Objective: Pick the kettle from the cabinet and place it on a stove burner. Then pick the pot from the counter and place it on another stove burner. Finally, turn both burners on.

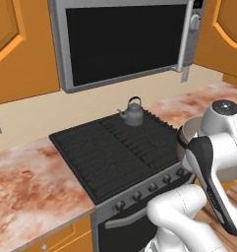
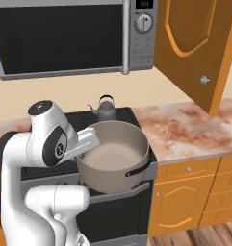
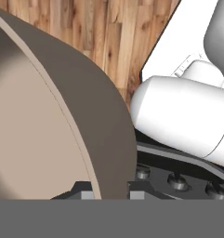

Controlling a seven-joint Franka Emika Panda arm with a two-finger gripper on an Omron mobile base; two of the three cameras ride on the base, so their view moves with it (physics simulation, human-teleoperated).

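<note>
Holding: the gripper pinches the wall of the pot, one dark fingertip inside the rim and the other outside.
Pot: centre of the right base view, raised in front of the stove's front edge, tilted slightly, one dark side handle facing lower right.
Left base view: only a sliver of the pot shows at right centre, behind the white arm.
Hand view: the pot's curved wall sweeps from the upper left down to the bottom centre; stove knobs sit at lower right, wood floor across the top.
Kettle: upright on a rear burner, well apart from the pot.
Burners: black grates at the frame's centre.
Counter: marbled stone on both sides of the stove.
Room: microwave above; open orange cabinet door at upper right.
</note>
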